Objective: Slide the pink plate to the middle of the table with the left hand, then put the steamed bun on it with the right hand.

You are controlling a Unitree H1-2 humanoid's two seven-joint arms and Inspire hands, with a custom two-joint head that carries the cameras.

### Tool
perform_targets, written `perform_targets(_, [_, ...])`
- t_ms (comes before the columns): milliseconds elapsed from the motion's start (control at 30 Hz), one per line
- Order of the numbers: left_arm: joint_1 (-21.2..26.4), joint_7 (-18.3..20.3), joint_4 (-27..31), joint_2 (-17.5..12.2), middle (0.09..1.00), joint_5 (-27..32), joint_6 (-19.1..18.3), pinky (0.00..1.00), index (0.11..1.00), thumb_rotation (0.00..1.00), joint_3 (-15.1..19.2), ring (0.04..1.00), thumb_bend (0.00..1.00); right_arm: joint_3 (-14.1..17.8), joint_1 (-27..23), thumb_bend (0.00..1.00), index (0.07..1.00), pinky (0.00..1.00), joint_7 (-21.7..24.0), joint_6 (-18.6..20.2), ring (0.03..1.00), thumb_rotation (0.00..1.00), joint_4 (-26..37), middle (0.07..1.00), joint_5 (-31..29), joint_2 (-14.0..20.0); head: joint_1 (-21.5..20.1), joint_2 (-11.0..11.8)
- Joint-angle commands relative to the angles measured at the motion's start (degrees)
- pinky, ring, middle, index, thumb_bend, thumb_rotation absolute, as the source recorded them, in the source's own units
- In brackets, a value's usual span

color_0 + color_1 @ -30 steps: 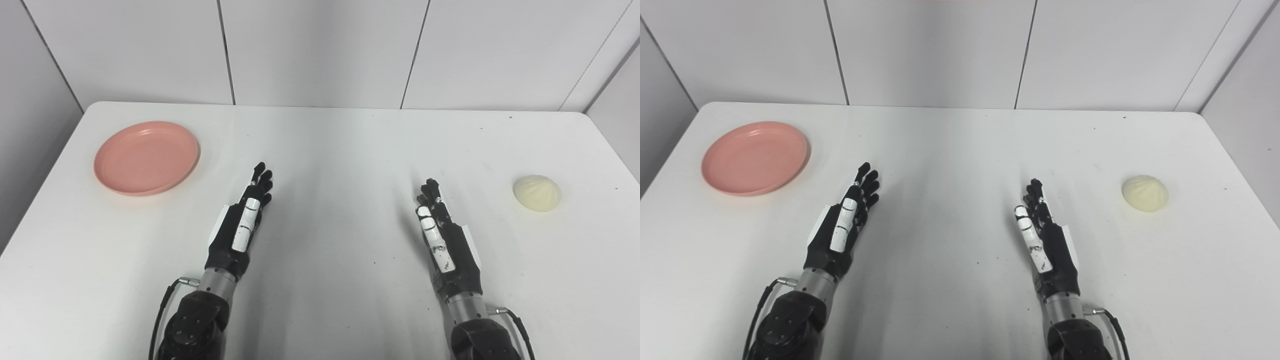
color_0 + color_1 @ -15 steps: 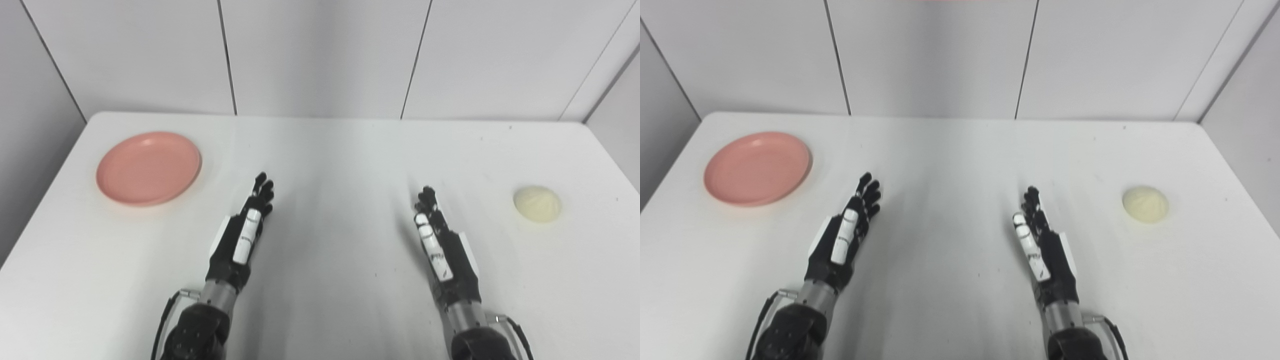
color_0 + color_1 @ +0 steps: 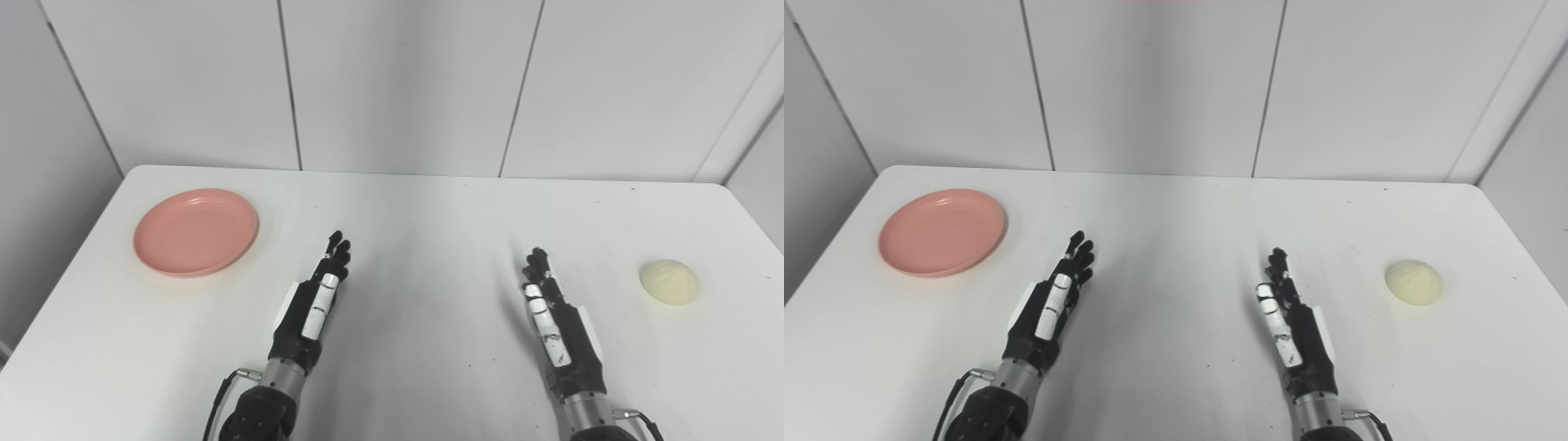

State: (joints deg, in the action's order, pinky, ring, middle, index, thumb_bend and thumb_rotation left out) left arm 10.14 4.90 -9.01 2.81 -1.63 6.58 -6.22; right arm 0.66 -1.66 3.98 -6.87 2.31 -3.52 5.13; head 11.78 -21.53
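Observation:
The pink plate (image 3: 196,231) lies empty at the far left of the white table (image 3: 416,214). A pale steamed bun (image 3: 669,282) rests on the table at the far right. My left hand (image 3: 312,300) is held edge-up over the table, fingers straight and pointing away, open and holding nothing, well to the right of the plate and nearer to me. My right hand (image 3: 560,331) mirrors it, open and empty, a good way left of the bun. Neither hand touches either object.
Grey wall panels (image 3: 398,86) stand right behind the table's far edge. The table's left edge (image 3: 67,257) runs close beside the plate. A few small dark specks dot the tabletop.
The whole picture has slid downward, so the camera has tilted up and more wall shows. Plate, bun and both hands keep their places relative to each other.

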Motion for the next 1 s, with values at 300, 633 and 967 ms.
perform_targets(300, [4.8,-5.6,-3.2,-1.0,0.999,-1.2,9.3,1.00,0.999,0.99,4.8,0.999,0.69,0.6,0.9,0.52,1.000,1.00,1.7,-3.2,1.000,0.90,-5.7,1.000,-2.4,0.3,3.6,3.9])
perform_targets(633, [7.3,-4.4,7.2,-6.2,0.994,3.5,0.5,1.00,1.000,1.00,9.3,1.000,0.78,0.7,0.5,0.50,1.000,1.00,2.3,-3.3,1.000,0.89,-6.7,1.000,-3.1,0.5,4.1,3.8])
perform_targets(967, [10.0,-6.0,8.6,-10.6,0.943,5.7,-5.7,1.00,0.958,1.00,16.1,0.957,0.83,0.8,0.2,0.53,1.000,1.00,2.4,-3.6,1.000,0.89,-7.2,1.000,-3.1,0.5,4.6,2.9])
